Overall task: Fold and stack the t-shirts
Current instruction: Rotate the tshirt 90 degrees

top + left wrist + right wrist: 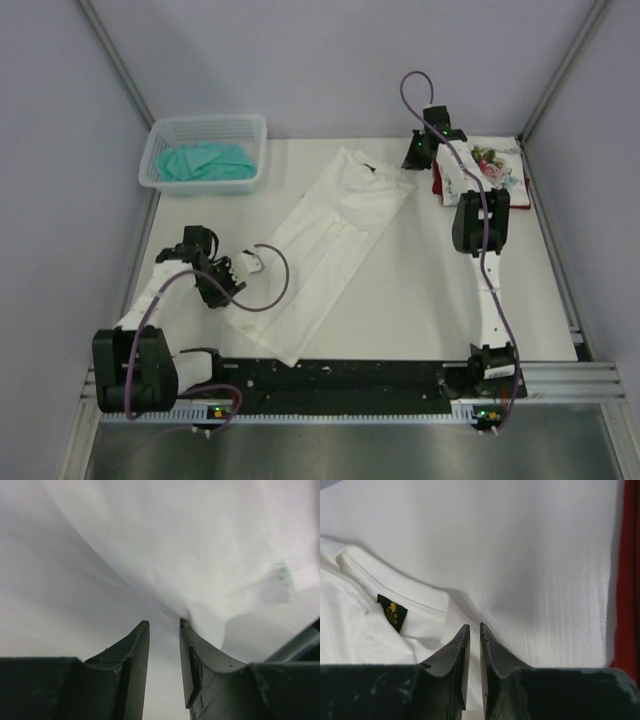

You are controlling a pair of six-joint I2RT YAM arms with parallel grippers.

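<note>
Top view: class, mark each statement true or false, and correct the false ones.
1. The white shirt lies diagonally across the table. True.
2. The basket holds teal cloth. True.
3. The rose-print shirt lies in the basket. False: it lies on the dark red shirt at the table's far right.
4. The right gripper is over the basket. False: it is at the white shirt's collar end.
5. The left gripper is at the white shirt's left edge. True.
</note>
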